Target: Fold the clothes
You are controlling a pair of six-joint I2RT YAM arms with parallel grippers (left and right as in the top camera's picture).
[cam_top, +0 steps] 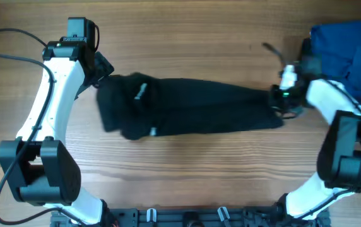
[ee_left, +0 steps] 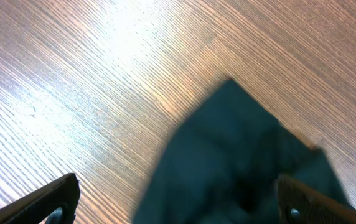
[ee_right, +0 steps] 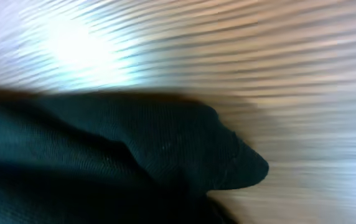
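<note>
Left jaws spread wide, empty: left gripper (ee_left: 178,190) hangs over a pointed corner of the black garment (cam_top: 193,113). Right gripper (cam_top: 280,101) is shut at its right end, fabric pinched in it. Soft knit, a rumpled long band across the woodgrain table (cam_top: 180,170).

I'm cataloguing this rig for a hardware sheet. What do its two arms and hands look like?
The left arm and right arm have white shells between bulky black joint housings. A green light glows near each wrist. A black cable loops off the left arm. The left hand has dark fingers, one with a dimpled pad.
</note>
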